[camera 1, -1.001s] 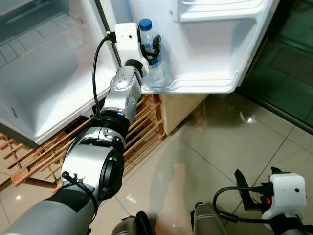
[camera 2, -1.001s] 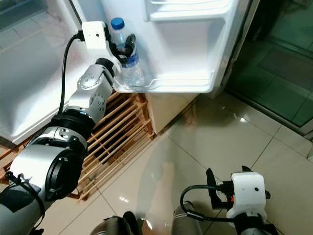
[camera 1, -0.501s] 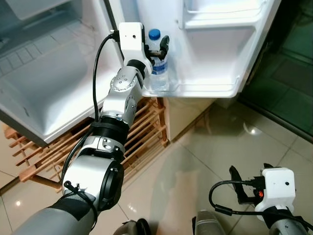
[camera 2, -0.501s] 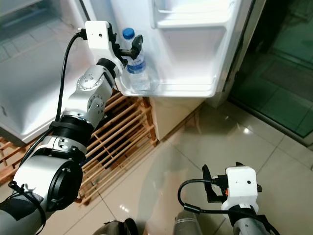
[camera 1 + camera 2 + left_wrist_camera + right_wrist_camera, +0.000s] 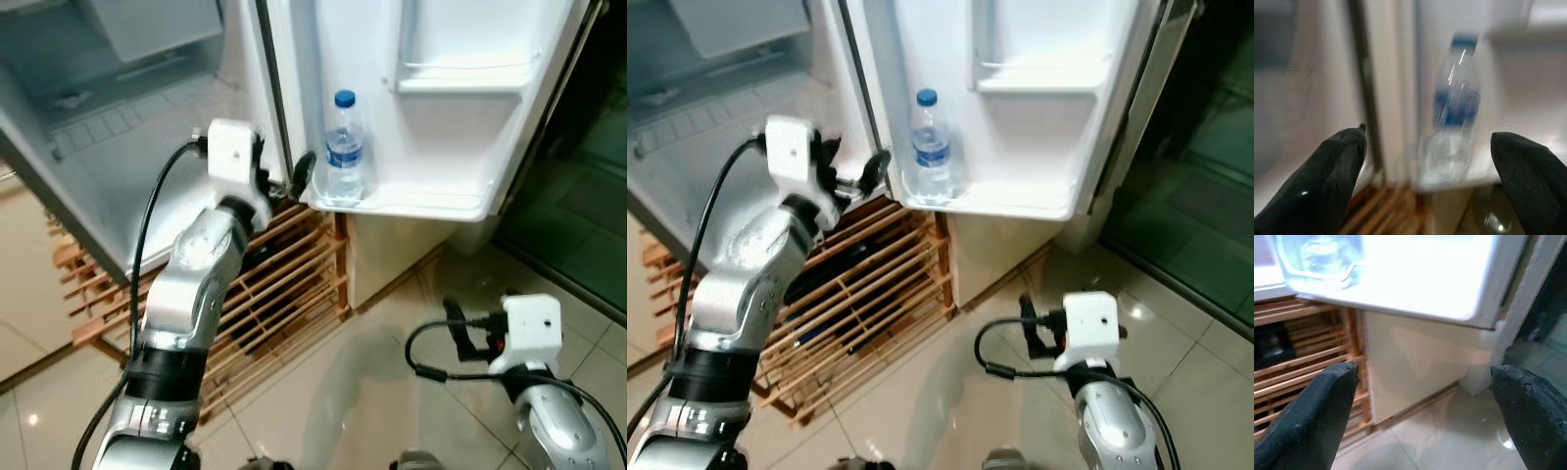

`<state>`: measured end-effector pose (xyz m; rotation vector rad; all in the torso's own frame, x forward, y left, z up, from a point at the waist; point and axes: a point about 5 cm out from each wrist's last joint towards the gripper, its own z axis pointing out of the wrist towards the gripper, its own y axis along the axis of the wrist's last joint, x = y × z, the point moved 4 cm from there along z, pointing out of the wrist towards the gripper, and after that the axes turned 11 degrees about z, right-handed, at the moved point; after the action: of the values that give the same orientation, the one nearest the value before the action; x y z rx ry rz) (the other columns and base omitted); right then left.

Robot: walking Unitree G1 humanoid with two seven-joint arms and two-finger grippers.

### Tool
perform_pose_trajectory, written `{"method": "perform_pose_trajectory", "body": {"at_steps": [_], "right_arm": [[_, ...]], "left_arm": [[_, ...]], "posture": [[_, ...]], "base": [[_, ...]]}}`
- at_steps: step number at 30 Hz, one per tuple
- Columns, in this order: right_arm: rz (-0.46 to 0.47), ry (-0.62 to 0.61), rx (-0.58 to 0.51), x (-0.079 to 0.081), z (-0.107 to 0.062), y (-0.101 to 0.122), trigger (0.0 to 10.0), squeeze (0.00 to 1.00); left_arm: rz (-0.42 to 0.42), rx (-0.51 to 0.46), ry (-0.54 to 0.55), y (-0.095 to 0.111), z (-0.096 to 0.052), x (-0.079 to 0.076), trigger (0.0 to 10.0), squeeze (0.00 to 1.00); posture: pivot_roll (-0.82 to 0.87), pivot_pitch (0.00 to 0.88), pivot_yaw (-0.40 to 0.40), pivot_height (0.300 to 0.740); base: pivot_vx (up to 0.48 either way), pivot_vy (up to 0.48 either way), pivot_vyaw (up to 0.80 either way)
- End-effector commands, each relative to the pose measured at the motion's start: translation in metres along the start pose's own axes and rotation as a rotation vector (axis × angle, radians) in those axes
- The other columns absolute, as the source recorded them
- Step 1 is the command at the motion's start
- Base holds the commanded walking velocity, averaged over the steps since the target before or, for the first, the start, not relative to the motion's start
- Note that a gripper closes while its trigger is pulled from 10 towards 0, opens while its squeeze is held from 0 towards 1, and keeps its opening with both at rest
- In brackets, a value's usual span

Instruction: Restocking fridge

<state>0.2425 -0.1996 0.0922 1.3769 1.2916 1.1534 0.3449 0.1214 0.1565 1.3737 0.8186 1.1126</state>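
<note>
Bottle upright on door shelf — glossy tiles.

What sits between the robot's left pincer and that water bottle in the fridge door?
Just the door shelf's white edge; in the left eye view, the left pincer is open beside the water bottle.

The white plastic fridge door shelf carries one clear plastic water bottle with a blue cap and label, standing upright at its hinge-side end.
</note>
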Motion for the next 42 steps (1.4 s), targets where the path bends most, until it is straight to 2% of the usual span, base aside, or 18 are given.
{"method": "perform_pose_trajectory", "body": {"at_steps": [1, 2, 4, 5, 6, 7, 8, 11, 12, 13, 14, 18, 23, 27, 32, 42], "right_arm": [[0.019, -0.025, -0.020, -0.005, 0.004, 0.003, 10.0, 0.00], [0.024, -0.030, -0.022, -0.007, 0.005, 0.003, 10.0, 0.00], [0.029, -0.040, -0.020, -0.010, 0.006, 0.000, 10.0, 0.00], [0.033, -0.044, -0.021, -0.010, 0.006, 0.000, 10.0, 0.00], [0.035, -0.047, -0.022, -0.010, 0.006, -0.002, 10.0, 0.00], [0.036, -0.048, -0.023, -0.011, 0.008, -0.002, 10.0, 0.00], [0.036, -0.047, -0.024, -0.009, 0.009, -0.004, 10.0, 0.00], [0.040, -0.048, -0.027, -0.008, 0.011, -0.004, 10.0, 0.00], [0.040, -0.047, -0.036, -0.006, 0.014, -0.004, 10.0, 0.00], [0.040, -0.047, -0.036, -0.006, 0.014, -0.004, 10.0, 0.00], [0.037, -0.047, -0.042, -0.005, 0.016, -0.003, 10.0, 0.00], [0.036, -0.052, -0.047, -0.006, 0.016, -0.003, 10.0, 0.00], [0.028, -0.064, -0.044, -0.009, 0.013, -0.008, 10.0, 0.00], [0.019, -0.039, -0.040, -0.002, 0.011, -0.011, 10.0, 0.00], [0.011, -0.025, -0.034, 0.003, 0.010, -0.014, 10.0, 0.00], [0.018, -0.040, -0.020, -0.001, 0.003, -0.019, 10.0, 0.00]], "left_arm": [[0.033, -0.003, 0.016, -0.018, -0.013, 0.003, 10.0, 1.00], [0.044, -0.011, 0.021, -0.023, -0.023, 0.003, 10.0, 1.00], [0.132, -0.017, 0.002, -0.033, -0.044, -0.001, 10.0, 1.00], [0.121, -0.002, 0.000, -0.034, -0.052, -0.002, 10.0, 1.00], [0.125, 0.001, -0.006, -0.032, -0.056, -0.004, 10.0, 0.64], [0.131, -0.006, -0.005, -0.027, -0.057, -0.006, 10.0, 0.00], [0.138, -0.001, -0.022, -0.022, -0.050, -0.011, 10.0, 0.00], [0.183, -0.011, -0.029, -0.019, -0.042, -0.013, 10.0, 0.00], [0.171, -0.025, -0.024, -0.017, -0.031, -0.015, 10.0, 0.00], [0.171, -0.025, -0.024, -0.017, -0.031, -0.015, 10.0, 0.00], [0.109, -0.021, -0.011, -0.017, -0.022, -0.014, 10.0, 0.00], [0.050, 0.014, 0.021, -0.022, -0.015, -0.009, 10.0, 0.00], [-0.123, 0.136, 0.123, -0.042, -0.004, 0.007, 10.0, 0.00], [-0.090, 0.128, 0.106, -0.038, 0.004, 0.002, 10.0, 0.00], [-0.100, 0.150, 0.113, -0.041, 0.006, 0.004, 10.0, 0.00], [-0.103, 0.134, 0.054, -0.037, 0.009, -0.009, 10.0, 0.00]], "posture": [[-0.19, 0.000, 0.097, 0.740], [-0.19, 0.000, 0.094, 0.740], [-0.19, 0.000, 0.091, 0.740], [-0.19, 0.000, 0.091, 0.740], [-0.19, 0.000, 0.090, 0.740], [-0.18, 0.000, 0.093, 0.740], [-0.18, 0.000, 0.092, 0.740], [-0.18, 0.000, 0.097, 0.740], [-0.19, 0.000, 0.107, 0.740], [-0.19, 0.000, 0.107, 0.740], [-0.20, 0.000, 0.116, 0.740], [-0.21, 0.000, 0.127, 0.740], [-0.22, 0.000, 0.139, 0.740], [-0.22, 0.000, 0.144, 0.740], [-0.23, 0.000, 0.152, 0.740], [-0.24, 0.000, 0.162, 0.740]], "base": [[0.000, 0.000, 0.00], [0.000, 0.000, 0.00], [0.000, 0.000, 0.00], [0.000, 0.000, 0.00], [0.000, 0.000, 0.00], [0.000, 0.000, 0.00], [0.000, -0.285, 0.00], [0.000, -0.480, 0.00], [0.000, -0.480, 0.76], [0.000, -0.480, 0.76], [0.000, -0.480, 0.75], [0.000, -0.480, 0.75], [0.000, -0.480, 0.74], [0.000, -0.480, 0.73], [0.000, -0.480, 0.66], [0.000, -0.480, 0.64]]}}
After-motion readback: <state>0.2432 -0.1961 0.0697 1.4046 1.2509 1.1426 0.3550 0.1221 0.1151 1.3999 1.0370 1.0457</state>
